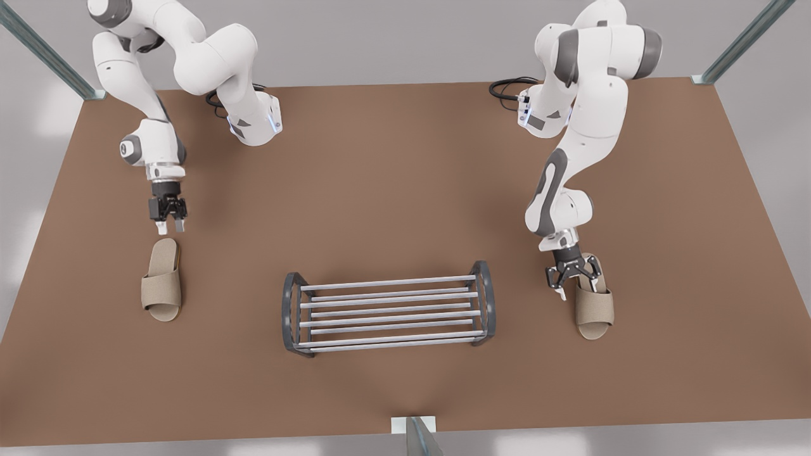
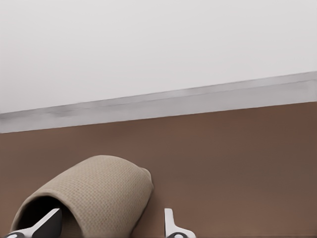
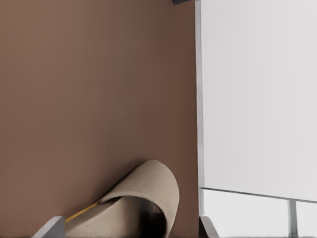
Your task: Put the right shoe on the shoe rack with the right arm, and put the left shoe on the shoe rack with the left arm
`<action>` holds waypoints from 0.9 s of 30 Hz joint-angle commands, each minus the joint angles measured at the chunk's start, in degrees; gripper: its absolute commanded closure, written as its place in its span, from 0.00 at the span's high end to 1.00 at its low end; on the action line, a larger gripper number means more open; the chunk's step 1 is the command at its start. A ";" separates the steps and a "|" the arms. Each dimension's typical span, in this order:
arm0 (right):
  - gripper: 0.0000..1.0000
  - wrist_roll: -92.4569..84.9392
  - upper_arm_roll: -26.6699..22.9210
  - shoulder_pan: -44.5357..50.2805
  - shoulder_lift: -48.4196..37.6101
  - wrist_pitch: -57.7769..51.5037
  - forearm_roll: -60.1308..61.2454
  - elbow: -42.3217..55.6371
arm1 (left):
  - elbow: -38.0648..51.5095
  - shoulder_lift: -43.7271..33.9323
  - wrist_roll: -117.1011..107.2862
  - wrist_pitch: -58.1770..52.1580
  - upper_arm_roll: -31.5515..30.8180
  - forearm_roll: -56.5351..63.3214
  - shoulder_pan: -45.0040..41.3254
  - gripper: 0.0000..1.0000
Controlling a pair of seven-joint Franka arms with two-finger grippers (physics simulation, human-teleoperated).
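Front view: right gripper, fingers parted, hangs just above the far heel of the right shoe at left; left gripper, spread wide, straddles the left shoe heel at right; both shoes lie toe-near, flanking the rack.

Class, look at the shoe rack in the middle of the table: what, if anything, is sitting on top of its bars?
Nothing rests on the shoe rack; brown table shows between its bars. Both slippers lie on the table, one at the front view's left, one at its right.
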 commanded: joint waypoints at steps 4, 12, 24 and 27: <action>1.00 15.88 1.34 2.87 -0.06 6.62 -0.06 4.51 | 0.38 0.84 -59.35 -0.04 0.01 1.13 0.45 1.00; 1.00 11.93 1.25 4.81 0.02 8.12 -0.15 8.64 | 4.51 3.74 -59.35 0.13 0.01 2.01 0.63 1.00; 1.00 10.26 0.99 11.40 0.38 9.00 -0.33 16.46 | 7.50 6.64 -59.35 0.05 -0.08 3.68 1.33 1.00; 1.00 10.17 0.90 13.60 0.46 9.00 -0.33 17.43 | 7.68 6.29 -59.35 0.40 0.01 3.68 1.24 0.98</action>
